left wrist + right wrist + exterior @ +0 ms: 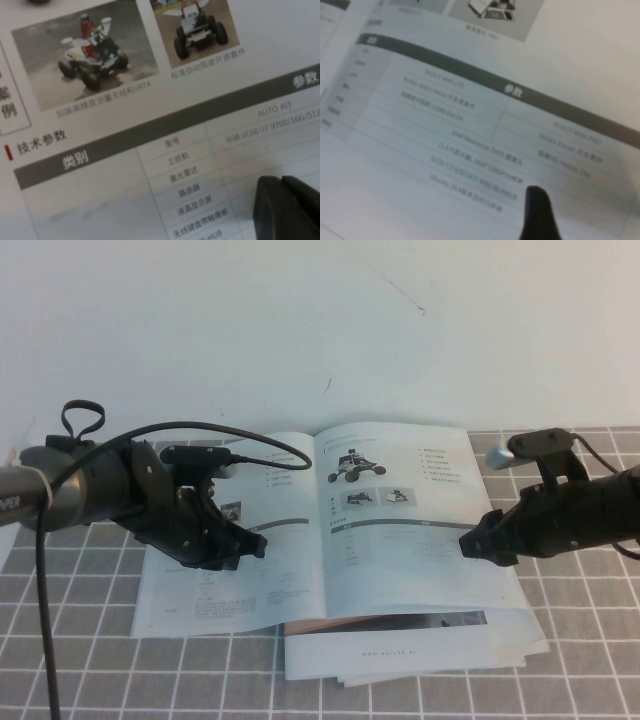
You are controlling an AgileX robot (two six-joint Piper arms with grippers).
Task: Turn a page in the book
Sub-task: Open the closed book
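The book [300, 580] lies open on the checked cloth. Its right-hand page [405, 540] shows a black wheeled robot above two small photos and lies flat. My left gripper [258, 543] is shut, its tips low over the left-hand page near the spine; in the left wrist view [282, 200] the closed fingers sit over a printed table. My right gripper [466, 542] is open, its tip on or just above the right page close to its outer edge; in the right wrist view [537, 210] a dark tip rests by the table rows.
White booklets [420, 655], the top one with a dark and peach picture [310, 626], stick out from under the book's near edge. The grey checked cloth [90, 670] covers the table. A white surface [300, 330] lies behind. A black cable [45, 640] hangs from the left arm.
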